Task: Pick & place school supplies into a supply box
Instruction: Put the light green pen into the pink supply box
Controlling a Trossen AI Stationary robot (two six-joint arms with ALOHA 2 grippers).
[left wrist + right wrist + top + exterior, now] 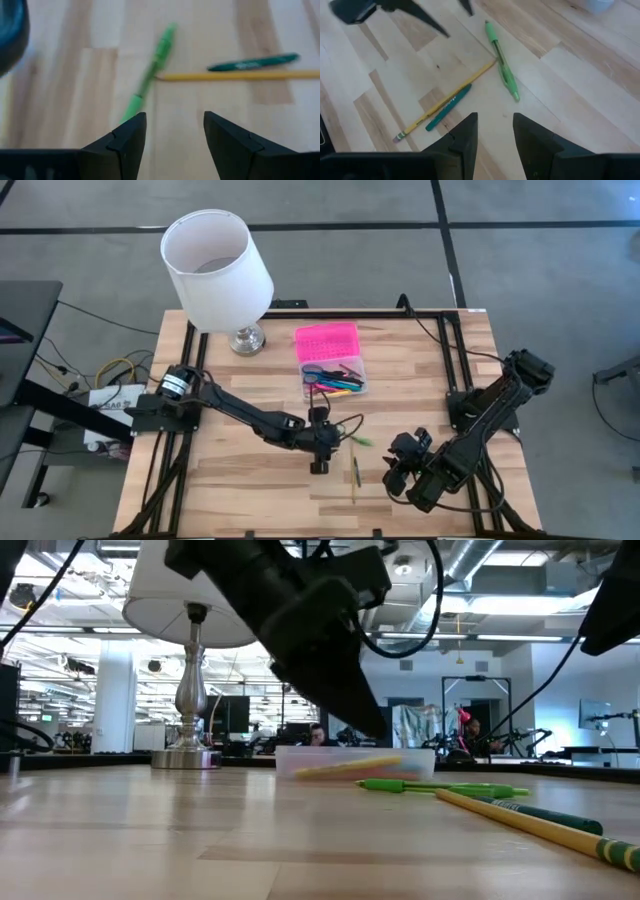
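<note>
Three supplies lie loose on the table: a light green pen, a yellow pencil and a dark green pen beside the pencil. The supply box is a clear base holding several pens, with its pink lid lying open behind it. My left gripper hovers open just left of the green pen. My right gripper hovers open to the right of the pencil.
A lamp with a white shade and a metal foot stands at the far left of the table, beside the pink lid. Black frame rails run along the table's sides. Bare wood lies near the front left.
</note>
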